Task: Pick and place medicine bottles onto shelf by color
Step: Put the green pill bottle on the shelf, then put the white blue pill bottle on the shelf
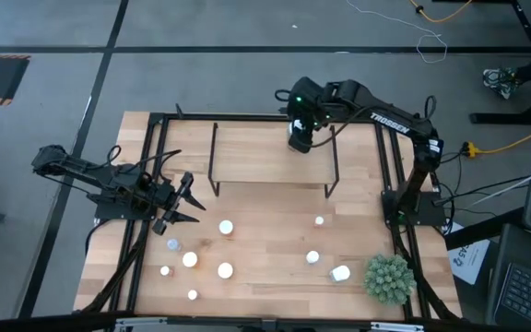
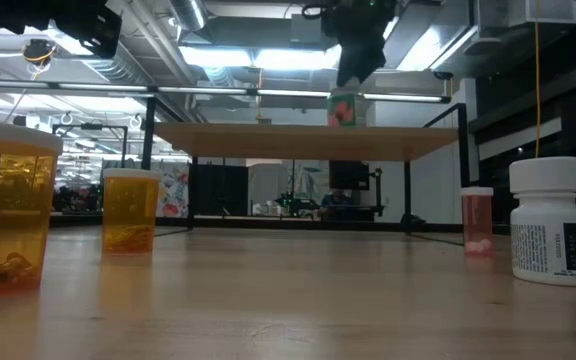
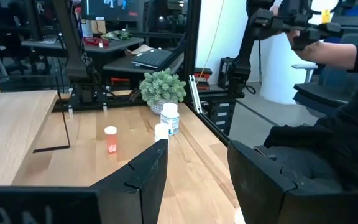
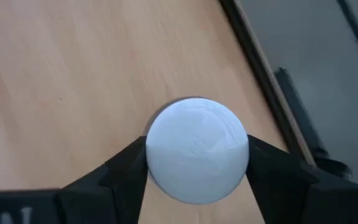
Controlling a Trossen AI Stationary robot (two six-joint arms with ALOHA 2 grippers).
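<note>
My right gripper (image 1: 300,140) is over the far right part of the shelf (image 1: 256,152), opening around a small medicine bottle (image 2: 343,110) with a reddish body. In the low view that bottle stands upright on the shelf board (image 2: 268,140). My left gripper (image 1: 190,198) waits open at the table's left side, touching nothing. Several white-capped bottles stand on the tabletop near the front, among them one at the left (image 1: 226,226) and one at the right (image 1: 319,220). The low view shows two orange ones (image 2: 130,210), a white one (image 2: 551,222) and a reddish one (image 2: 476,218). My right gripper is letting go of the bottle's round white cap (image 4: 197,149), still between the two fingers (image 4: 126,171), one on each side. The fingers come from above, pointing down. The bottle is upright and its base appears to rest on the shelf board (image 2: 343,126).
A spiky green plant (image 1: 388,278) sits at the table's near right corner, with a white bottle (image 1: 340,273) standing beside it. The shelf's black legs (image 1: 214,166) stand on the table. A person's dark sleeve (image 3: 353,81) shows beyond the table's edge in the left wrist view.
</note>
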